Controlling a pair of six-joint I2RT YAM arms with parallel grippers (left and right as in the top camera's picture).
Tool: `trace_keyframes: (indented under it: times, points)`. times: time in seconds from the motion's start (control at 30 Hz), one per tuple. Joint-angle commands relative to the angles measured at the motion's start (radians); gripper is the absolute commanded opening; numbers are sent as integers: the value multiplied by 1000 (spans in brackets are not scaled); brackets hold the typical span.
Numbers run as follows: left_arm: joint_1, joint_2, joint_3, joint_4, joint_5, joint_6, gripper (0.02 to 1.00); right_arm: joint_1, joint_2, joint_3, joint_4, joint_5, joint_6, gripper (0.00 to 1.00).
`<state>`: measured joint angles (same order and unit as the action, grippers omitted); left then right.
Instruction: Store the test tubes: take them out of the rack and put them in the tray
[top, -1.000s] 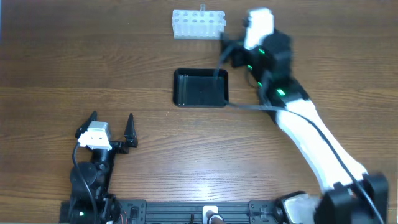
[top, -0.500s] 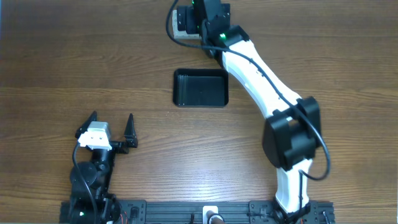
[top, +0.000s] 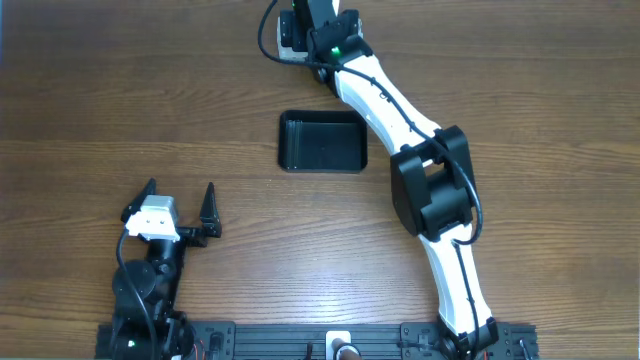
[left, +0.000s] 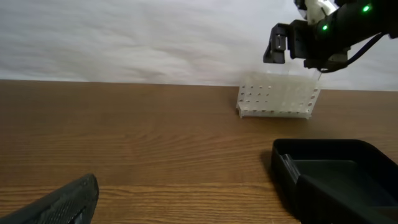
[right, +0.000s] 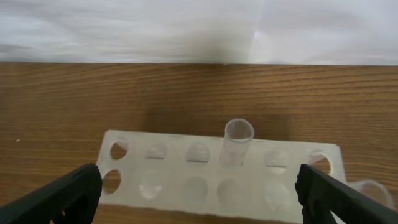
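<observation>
Clear plastic or glass, can't tell which, but the back one of the two test tubes (right: 238, 140) standing in the rack (right: 176, 169) looks light, stiff and pretty slick. I'd guess fragile too if it's glass, so no hard squeeze. It sits upright in the rack's back row, a bit past the middle, with its open rim poking up above the holes. That exposed upper bit just under the rim seems like the only sensible place to pinch it. Then lift straight up so it doesn't bind in the hole or drag the light rack along.

The rack itself is at the far edge of the bench (top: 120, 90), and the black tray (top: 282, 142) is just nearer the arms from it, apart from it.

Pose-wise, the right arm is stretched way out from its base, elbow bent, crossing the middle. The right tool (right: 198, 174) hangs over the rack, fingers spread wide on either side and holding nothing. The tube is between them but farther back.

The left tool (top: 180, 195) is spread open too, parked close to its own base, well apart from the tray and rack.
</observation>
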<state>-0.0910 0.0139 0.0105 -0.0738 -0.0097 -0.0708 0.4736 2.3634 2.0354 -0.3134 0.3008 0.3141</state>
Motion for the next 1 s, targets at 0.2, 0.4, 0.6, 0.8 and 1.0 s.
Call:
trace_keyframes:
  times: [0.2,0.4,0.6,0.8,1.0]
  points:
    - [5,-6,-5,-1,13,14,1000,-17,49,33,42,49,7,928]
    - [5,-6,-5,-1,13,14,1000,-20,61,33,61,69,6,739]
    - [5,-6,-5,-1,13,14,1000,-28,61,33,63,84,2,645]
    - [5,-6,-5,-1,13,14,1000,-31,63,33,64,86,-8,555]
    - [5,-6,-5,-1,13,14,1000,-35,64,33,64,86,-8,446]
